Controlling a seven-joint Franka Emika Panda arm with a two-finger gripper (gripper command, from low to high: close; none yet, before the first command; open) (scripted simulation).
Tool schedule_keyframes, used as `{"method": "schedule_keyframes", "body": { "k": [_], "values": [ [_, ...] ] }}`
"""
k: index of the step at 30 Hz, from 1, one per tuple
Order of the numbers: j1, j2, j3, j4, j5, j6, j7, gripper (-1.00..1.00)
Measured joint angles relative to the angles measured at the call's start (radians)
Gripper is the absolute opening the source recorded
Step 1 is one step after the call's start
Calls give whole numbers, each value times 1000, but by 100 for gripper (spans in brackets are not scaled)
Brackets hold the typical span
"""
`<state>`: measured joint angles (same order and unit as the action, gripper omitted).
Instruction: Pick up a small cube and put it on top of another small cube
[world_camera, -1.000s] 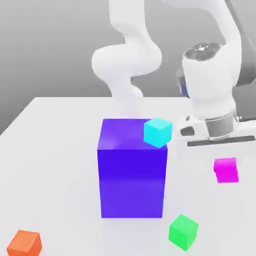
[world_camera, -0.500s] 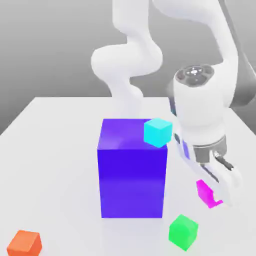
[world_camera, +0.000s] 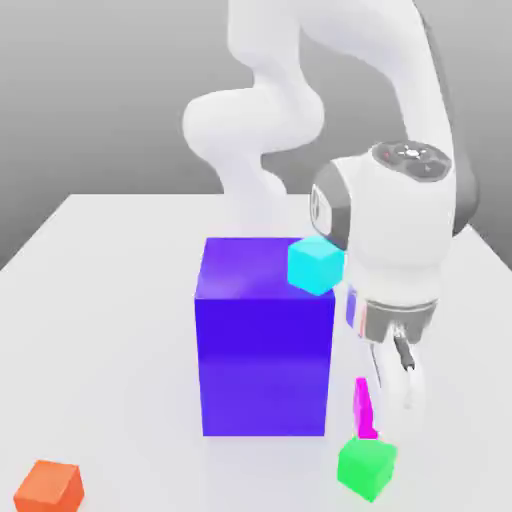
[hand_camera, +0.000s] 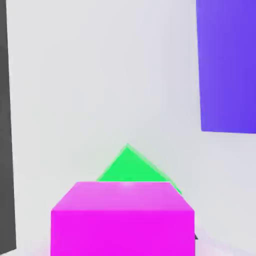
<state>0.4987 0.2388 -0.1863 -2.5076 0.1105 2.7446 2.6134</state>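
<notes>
Now plain magenta cube (world_camera: 365, 408) pinched in gripper (world_camera: 384, 400) above green cube (world_camera: 366, 466).

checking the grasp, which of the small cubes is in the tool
The magenta cube, held in the tool just above the green cube; cyan and orange sit apart.

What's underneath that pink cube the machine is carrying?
The green cube lies directly below the pink cube, with bare white table around it. The pink cube covers the green one's near part, so any gap between them is hidden.
</notes>
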Motion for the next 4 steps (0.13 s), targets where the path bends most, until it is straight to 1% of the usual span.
{"method": "schedule_keyframes", "body": {
  "k": [1,4],
  "values": [
    [-7,25,9,1,13,22,-10,100],
    [-7,25,9,1,13,22,-10,100]
  ]
}}
